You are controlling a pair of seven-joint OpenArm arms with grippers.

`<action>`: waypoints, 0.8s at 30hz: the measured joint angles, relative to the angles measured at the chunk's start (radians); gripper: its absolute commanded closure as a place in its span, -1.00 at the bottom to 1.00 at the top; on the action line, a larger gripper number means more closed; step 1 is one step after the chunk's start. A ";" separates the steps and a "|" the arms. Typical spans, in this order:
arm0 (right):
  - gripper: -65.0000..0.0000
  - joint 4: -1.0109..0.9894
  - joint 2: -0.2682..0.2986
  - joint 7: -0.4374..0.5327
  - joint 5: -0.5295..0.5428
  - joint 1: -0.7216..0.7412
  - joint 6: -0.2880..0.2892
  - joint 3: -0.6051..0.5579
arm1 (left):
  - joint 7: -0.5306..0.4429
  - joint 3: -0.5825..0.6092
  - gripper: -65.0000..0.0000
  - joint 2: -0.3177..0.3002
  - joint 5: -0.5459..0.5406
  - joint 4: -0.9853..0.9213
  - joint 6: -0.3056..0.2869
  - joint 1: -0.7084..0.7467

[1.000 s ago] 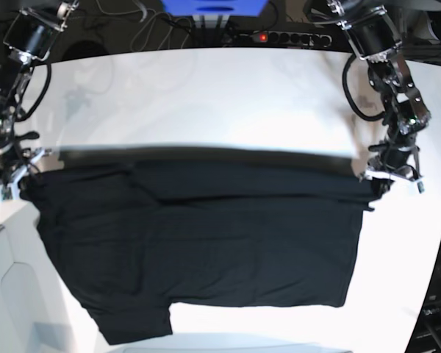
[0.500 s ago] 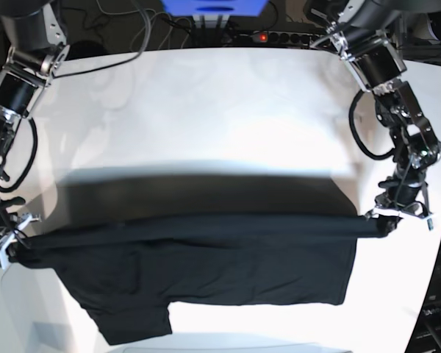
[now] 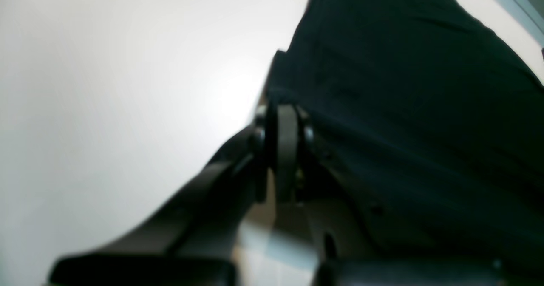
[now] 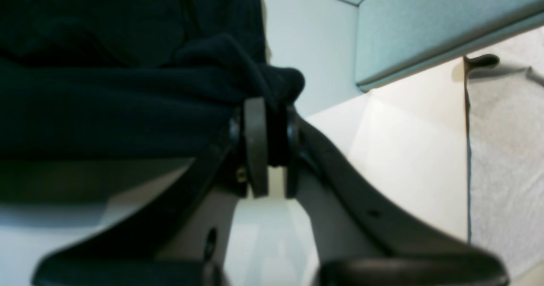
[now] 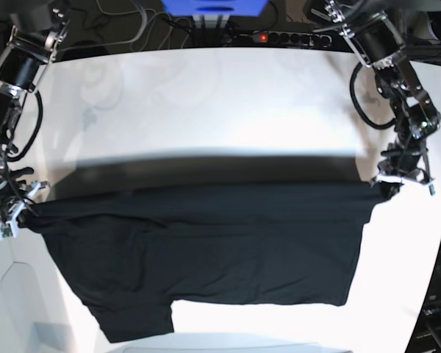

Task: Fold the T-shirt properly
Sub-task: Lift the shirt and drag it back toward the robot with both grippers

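Black, soft, matte cloth, the short-sleeved T-shirt (image 5: 206, 250) stretches across the near half of your white bench (image 5: 206, 103), its upper edge pulled taut in a nearly straight line between the two arms. Compared with half a second ago, that raised edge sits farther back on the bench, and both arms have drawn back with it; a second ago it lay farther back than it does now. The dark shadow band behind the edge has followed.

Your left gripper (image 5: 386, 185) is at the far right of the base view, clamped narrow on the shirt's corner; in its wrist view the fingers (image 3: 287, 150) pinch together with the cloth (image 3: 403, 107) spreading away to the right. Your right gripper (image 5: 18, 213) is at the far left of the base view, also closed tight on cloth, with a bunched fold (image 4: 272, 82) bulging above its fingers (image 4: 255, 145). Below the held edge, the shirt body lies flat, one sleeve reaching the near bench edge.
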 measured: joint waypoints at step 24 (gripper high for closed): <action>1.00 0.197 -0.116 0.006 0.023 -0.033 0.003 0.200 | 0.013 -0.065 1.00 0.013 -0.012 0.030 -0.016 0.099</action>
